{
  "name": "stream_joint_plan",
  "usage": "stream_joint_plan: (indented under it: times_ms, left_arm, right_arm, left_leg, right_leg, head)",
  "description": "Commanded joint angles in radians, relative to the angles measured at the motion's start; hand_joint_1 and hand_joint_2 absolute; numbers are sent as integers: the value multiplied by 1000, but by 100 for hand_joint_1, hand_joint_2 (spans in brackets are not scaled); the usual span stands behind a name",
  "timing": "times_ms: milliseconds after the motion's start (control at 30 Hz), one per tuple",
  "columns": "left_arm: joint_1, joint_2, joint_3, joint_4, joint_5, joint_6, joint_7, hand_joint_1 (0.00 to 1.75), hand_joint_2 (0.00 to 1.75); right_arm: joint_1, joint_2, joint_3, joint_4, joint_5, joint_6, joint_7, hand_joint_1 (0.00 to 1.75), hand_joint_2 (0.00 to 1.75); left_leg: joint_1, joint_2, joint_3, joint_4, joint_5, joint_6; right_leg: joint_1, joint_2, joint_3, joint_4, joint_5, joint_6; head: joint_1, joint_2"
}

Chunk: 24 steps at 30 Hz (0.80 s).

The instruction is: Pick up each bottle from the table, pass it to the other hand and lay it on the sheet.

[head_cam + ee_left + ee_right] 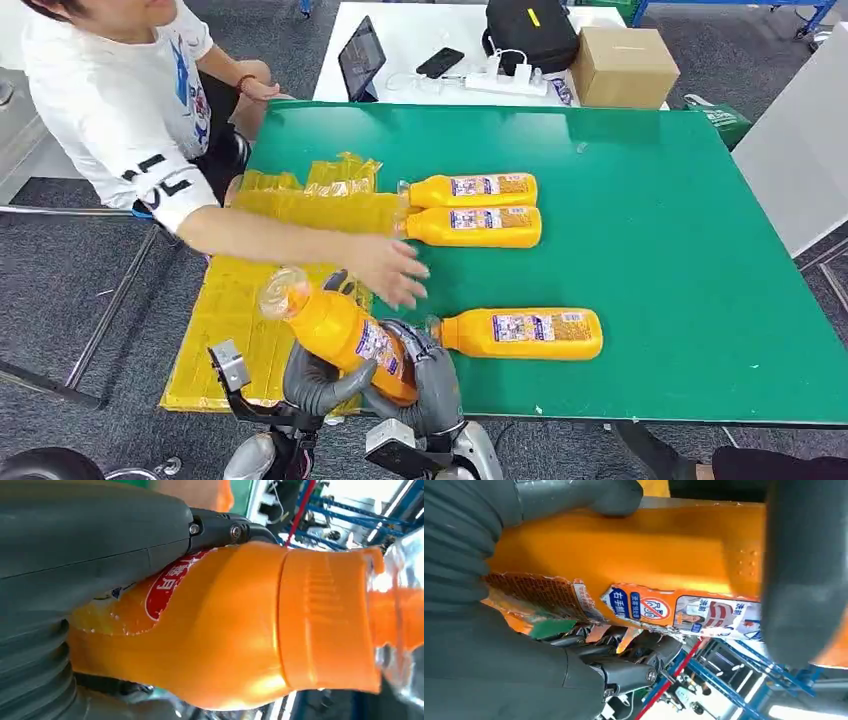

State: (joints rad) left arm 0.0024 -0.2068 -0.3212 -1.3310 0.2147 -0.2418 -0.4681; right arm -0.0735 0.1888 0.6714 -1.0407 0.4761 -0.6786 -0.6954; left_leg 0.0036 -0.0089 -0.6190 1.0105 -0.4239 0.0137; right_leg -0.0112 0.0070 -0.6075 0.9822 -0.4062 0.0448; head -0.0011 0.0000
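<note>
Both hands hold one orange bottle (345,335) at the near edge of the green table (700,250). The left hand (315,380) wraps its upper part and the right hand (430,380) its lower part. Its cap end tips up and left, over the yellow sheet (225,310), nearer the left hand

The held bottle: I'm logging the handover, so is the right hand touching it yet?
Touching. In the right wrist view the right hand wraps the held bottle, thumb pressed on its orange body; the head view shows the left hand gripping it too.
</note>
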Motion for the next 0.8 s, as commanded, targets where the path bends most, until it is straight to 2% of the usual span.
stream_joint_plan:
  times_ms: [33, 533, 567, 600, 633, 667, 700, 733, 767, 800]
  left_arm:
    - [-29, 36, -57, 59, -16, -27, 2, 175, 175]
    - [-24, 41, -54, 54, -31, -34, 1, 175, 175]
    - [-24, 41, -54, 54, -31, -34, 1, 175, 175]
    - [-24, 41, -54, 54, -31, -34, 1, 175, 175]
    - [-22, 38, -48, 58, -14, -47, 4, 175, 175]
    - [-20, 37, -42, 59, 0, -57, 5, 175, 175]
    - [-19, 34, -36, 59, 9, -59, 7, 175, 175]
    - [-17, 28, -25, 57, 21, -55, 8, 175, 175]
    - [-14, 22, -9, 48, 30, -39, 10, 175, 175]
    - [-13, 16, 12, 40, 39, -15, 12, 175, 175]
  right_arm:
    - [-29, 19, 41, 101, 0, 26, -3, 175, 175]
    - [-30, 24, 37, 111, -4, 32, -3, 175, 175]
    - [-30, 24, 37, 111, -4, 32, -3, 175, 175]
    - [-30, 24, 37, 111, -4, 32, -3, 175, 175]
    - [-33, 28, 33, 123, 0, 35, -3, 175, 175]
    - [-34, 30, 33, 128, 5, 36, -3, 155, 175]
    - [-31, 31, 32, 116, 4, 28, -3, 45, 175]
    - [-29, 32, 28, 115, 4, 16, -3, 0, 175]
    - [-23, 30, 23, 93, -24, 42, -3, 0, 175]
    - [-16, 26, 14, 66, -46, 69, -3, 0, 0]
  left_leg:
    - [1, 1, 6, -1, -2, -1]
    - [0, 0, 2, -1, -1, 0]
    - [1, 2, 8, -1, -3, -1]
    - [0, 0, 3, -1, -1, 0]
    - [1, 1, 6, -1, -3, -1]
    - [0, 1, 2, -1, -1, 0]
    - [1, 1, 5, -1, -2, -1]
    - [0, 1, 3, -1, -1, -1]
    - [1, 1, 5, -1, -2, -1]
    - [1, 2, 7, -1, -3, -1]
  right_leg:
    - [1, 0, 6, -1, -2, -2]
    - [0, 0, 2, -1, -1, -1]
    - [2, 0, 8, -2, -3, -2]
    - [0, 0, 3, -1, -1, -1]
    - [2, 0, 6, -2, -2, -2]
    - [0, 0, 2, -1, -1, -1]
    - [1, 0, 5, -1, -1, -1]
    - [1, 0, 3, -1, -1, -1]
    - [1, 0, 5, -1, -2, -2]
    - [2, 0, 7, -2, -2, -2]
  head:
    - [0, 0]
    - [0, 0]
    - [0, 0]
    - [0, 0]
    - [0, 0]
    - [0, 0]
    - [0, 0]
    - [0, 0]
    - [0, 0]
    - [0, 0]
